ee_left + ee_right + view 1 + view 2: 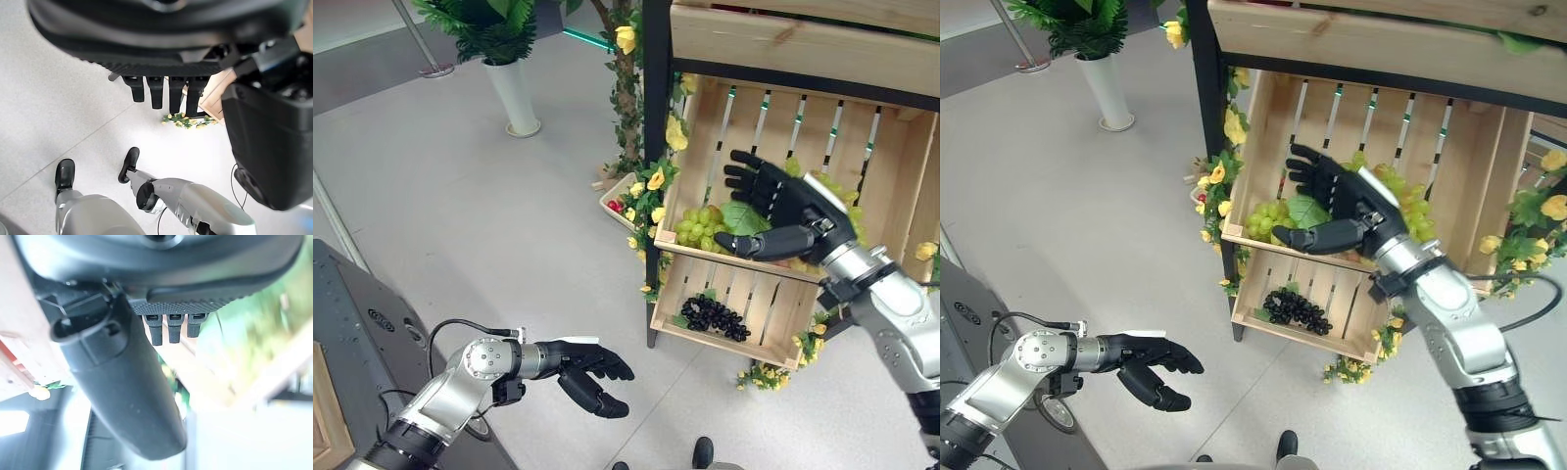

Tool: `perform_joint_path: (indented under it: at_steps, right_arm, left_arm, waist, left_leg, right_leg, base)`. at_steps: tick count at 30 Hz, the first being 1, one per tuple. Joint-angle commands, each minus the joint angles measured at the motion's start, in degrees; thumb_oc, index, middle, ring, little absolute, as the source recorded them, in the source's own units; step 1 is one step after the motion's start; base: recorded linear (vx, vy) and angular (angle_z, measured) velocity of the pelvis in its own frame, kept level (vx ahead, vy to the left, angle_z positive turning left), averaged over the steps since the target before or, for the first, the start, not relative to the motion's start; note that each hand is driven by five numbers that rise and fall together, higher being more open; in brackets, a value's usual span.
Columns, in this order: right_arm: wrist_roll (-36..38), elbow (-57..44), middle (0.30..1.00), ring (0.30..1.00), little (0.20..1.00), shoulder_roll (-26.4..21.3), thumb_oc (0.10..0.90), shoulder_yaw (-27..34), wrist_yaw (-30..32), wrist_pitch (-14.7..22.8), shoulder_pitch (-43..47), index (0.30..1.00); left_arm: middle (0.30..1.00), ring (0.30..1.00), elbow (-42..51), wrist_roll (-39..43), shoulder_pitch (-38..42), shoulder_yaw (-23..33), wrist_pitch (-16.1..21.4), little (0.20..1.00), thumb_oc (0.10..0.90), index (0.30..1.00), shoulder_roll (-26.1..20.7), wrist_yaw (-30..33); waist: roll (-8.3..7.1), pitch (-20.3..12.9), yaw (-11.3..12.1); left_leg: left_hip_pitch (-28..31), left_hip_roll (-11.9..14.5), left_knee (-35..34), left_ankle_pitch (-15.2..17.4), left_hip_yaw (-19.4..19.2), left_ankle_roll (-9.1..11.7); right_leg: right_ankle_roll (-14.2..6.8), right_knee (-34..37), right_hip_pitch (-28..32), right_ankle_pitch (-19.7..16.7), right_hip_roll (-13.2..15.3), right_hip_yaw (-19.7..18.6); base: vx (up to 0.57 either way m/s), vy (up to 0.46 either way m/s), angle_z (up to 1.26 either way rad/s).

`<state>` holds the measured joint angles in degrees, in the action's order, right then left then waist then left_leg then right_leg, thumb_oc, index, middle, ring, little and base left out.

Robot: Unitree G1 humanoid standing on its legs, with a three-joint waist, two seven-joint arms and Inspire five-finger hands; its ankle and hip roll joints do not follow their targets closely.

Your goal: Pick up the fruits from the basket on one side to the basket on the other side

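A tilted wooden crate (901,166) on the stand's upper shelf holds green grapes (698,229) with a green leaf (741,217). Below it a smaller wooden crate (773,313) holds a bunch of dark grapes (715,315). My right hand (781,201) hovers open inside the upper crate, just above the leaf and the middle of the green grapes, fingers spread and thumb stretched out; it holds nothing. My left hand (590,366) hangs open over the floor at lower left, far from the crates, empty.
The black stand post (655,98) is wrapped with yellow flowers (656,181) and leaves. A small tray with red fruit (617,204) sits on the floor behind it. A potted plant in a white vase (514,93) stands further back. A dark platform (352,323) edges the left.
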<state>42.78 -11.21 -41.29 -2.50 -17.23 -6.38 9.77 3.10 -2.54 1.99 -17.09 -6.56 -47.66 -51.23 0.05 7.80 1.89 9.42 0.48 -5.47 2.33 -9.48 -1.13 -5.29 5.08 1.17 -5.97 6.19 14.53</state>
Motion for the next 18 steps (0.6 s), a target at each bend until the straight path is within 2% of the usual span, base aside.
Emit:
perform_joint_path:
  at_steps: [1,4,7,10,12,15,17,18]
  right_arm:
    - [8.9,-3.6,0.9,0.9,0.9,1.4,0.8,2.4,-6.3,3.2,3.1,0.9]
    - [15.7,-2.4,0.9,0.9,0.9,7.1,0.8,-0.7,-11.1,4.5,2.0,0.9]
    - [17.2,-1.8,0.9,0.9,0.9,11.1,0.8,-2.8,-13.2,5.5,1.4,0.9]
    - [17.1,-1.8,0.9,0.9,0.9,15.8,0.8,-6.3,-16.9,4.8,-0.6,0.9]
    - [16.6,-1.3,0.9,0.9,0.9,16.4,0.8,-8.2,-19.7,4.9,-1.3,0.9]
    - [16.7,0.2,0.9,0.9,0.9,16.8,0.8,-11.1,-24.5,3.0,-2.2,0.9]
    - [13.0,2.4,0.9,0.9,0.9,15.1,0.8,-13.5,-27.4,1.6,-2.7,0.9]
    - [11.2,3.1,0.9,0.9,0.9,14.4,0.8,-14.4,-28.4,0.7,-3.4,0.9]
  left_arm:
    - [0.9,0.9,0.7,1.8,2.5,0.2,5.6,0.9,0.8,0.9,-1.2,2.4]
    - [0.9,0.9,-0.2,3.7,2.8,-0.2,5.8,0.9,0.8,0.9,0.6,6.4]
    - [0.9,0.9,-1.0,4.2,3.0,-0.5,6.3,0.9,0.8,0.9,2.3,7.9]
    - [0.9,0.9,-0.6,4.8,1.8,-0.1,5.9,0.9,0.8,0.9,4.1,8.2]
    - [0.9,0.9,-0.4,5.0,1.2,-0.1,5.8,0.9,0.8,0.9,4.4,8.6]
    - [0.9,0.9,-0.6,5.1,0.4,-0.5,6.4,0.9,0.8,0.9,4.4,9.3]
    - [0.9,0.9,-0.4,6.2,-0.2,-0.3,6.6,0.9,0.8,0.9,4.0,11.1]
    - [0.9,0.9,-0.7,6.5,-0.2,-0.6,7.0,0.9,0.8,0.9,3.9,12.2]
  waist:
    - [-0.33,-3.7,1.4]
    - [-0.22,-3.6,2.0]
    - [-0.09,-3.6,2.6]
    - [0.27,-3.6,3.5]
    - [0.39,-3.5,3.9]
    - [0.46,-3.6,4.6]
    - [0.43,-3.6,4.9]
    - [0.37,-3.5,4.5]
  left_leg:
    - [-3.3,-2.7,0.5,2.1,0.0,-0.5]
    - [-3.4,-3.3,0.5,2.0,1.0,-1.0]
    - [-3.5,-3.8,0.5,2.0,1.7,-1.4]
    - [-3.6,-4.5,0.5,2.0,2.7,-1.9]
    - [-3.6,-4.6,0.5,1.9,3.0,-2.0]
    - [-4.0,-4.6,0.5,1.5,3.4,-2.0]
    - [-4.2,-4.3,0.5,1.0,3.9,-2.0]
    - [-4.3,-4.2,0.5,0.7,4.7,-2.0]
  right_leg:
    - [-8.0,-9.0,1.1,2.6,7.8,1.4]
    - [-8.0,-11.2,0.3,2.1,8.3,1.5]
    - [-7.9,-12.2,0.0,2.1,8.7,1.5]
    - [-7.8,-13.9,-0.6,1.9,9.3,1.6]
    - [-7.8,-14.7,-0.7,1.9,9.3,1.9]
    - [-7.6,-16.2,-0.8,2.8,8.9,2.7]
    - [-7.0,-16.6,-0.6,4.5,7.7,2.4]
    - [-6.6,-16.1,-0.5,5.7,6.3,0.9]
  base:
    - [0.02,0.091,0.03]
    - [0.03,0.14,0.03]
    - [0.02,0.101,0.06]
    - [0.02,0.118,0.05]
    - [0.0,0.053,0.03]
    - [0.0,-0.004,0.11]
    - [-0.01,-0.087,0.18]
    - [0.02,-0.131,0.14]
